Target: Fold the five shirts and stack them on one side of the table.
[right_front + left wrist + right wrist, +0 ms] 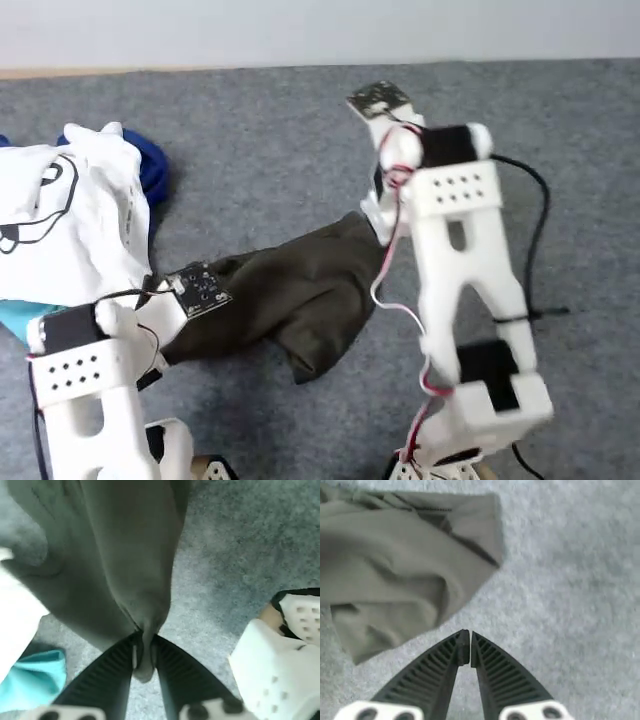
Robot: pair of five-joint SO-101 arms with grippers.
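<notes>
Grey tabletop (560, 150) is carrying a crumpled olive shirt (300, 290), its edge being pinched by the left hand (144, 655) while the right hand (470, 647) is hovering nearby, closed on nothing.

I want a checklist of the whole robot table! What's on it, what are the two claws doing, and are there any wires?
Surface: grey felt-like table surface, flat.
Job's things: dark olive cloth shirt, crumpled mid-table; white cloth shirt with black print heaped near the left arm, with blue cloth garment and turquoise cloth garment peeking out beside it.
Clutter: nothing seen.
Grippers: left gripper shut on the olive shirt's edge; right gripper shut, holding nothing, beside that shirt.
Cables: red and white wires and a black cable on the right arm.
Surroundings: pale wall behind the table.
</notes>
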